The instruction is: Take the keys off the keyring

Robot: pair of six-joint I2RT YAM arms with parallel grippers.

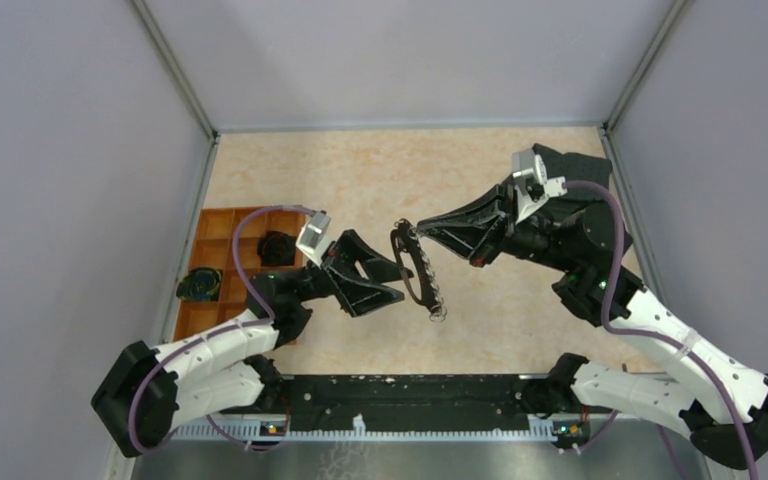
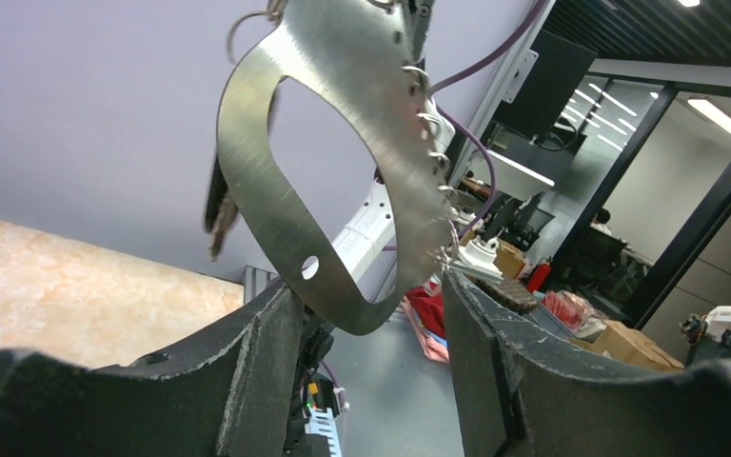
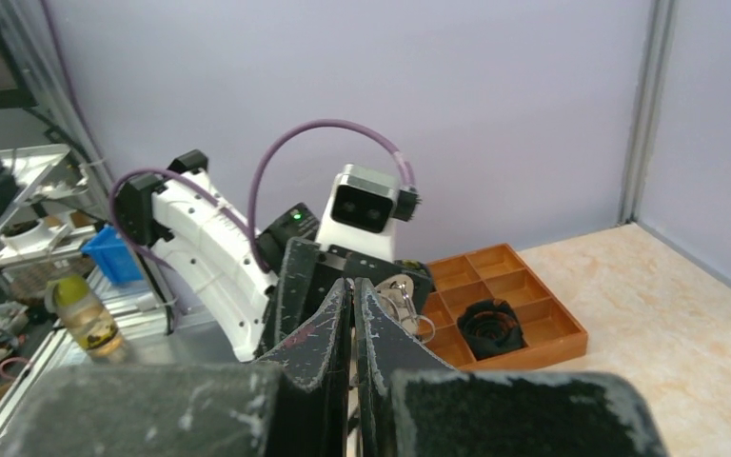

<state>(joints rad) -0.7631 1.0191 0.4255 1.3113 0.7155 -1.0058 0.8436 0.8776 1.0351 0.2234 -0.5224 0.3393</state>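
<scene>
The keyring [image 1: 412,268] is a thin grey metal oval loop held upright in the air between the two arms. Metal rings [image 1: 432,296] form a small toothed fringe along its right edge. My right gripper [image 1: 418,230] is shut on the loop's far end. In the right wrist view the right gripper [image 3: 352,284] pinches the thin plate, with small rings [image 3: 409,307] beside it. My left gripper [image 1: 400,282] is open. In the left wrist view the keyring [image 2: 247,162] has its lower end between the left gripper's [image 2: 369,288] spread fingers, and small metal rings line its right edge.
An orange compartment tray [image 1: 222,225] lies at the table's left edge with black rounded lumps [image 1: 278,247] in it. It also shows in the right wrist view [image 3: 552,319] with a black lump [image 3: 490,327]. Grey walls enclose the marbled table [image 1: 360,170].
</scene>
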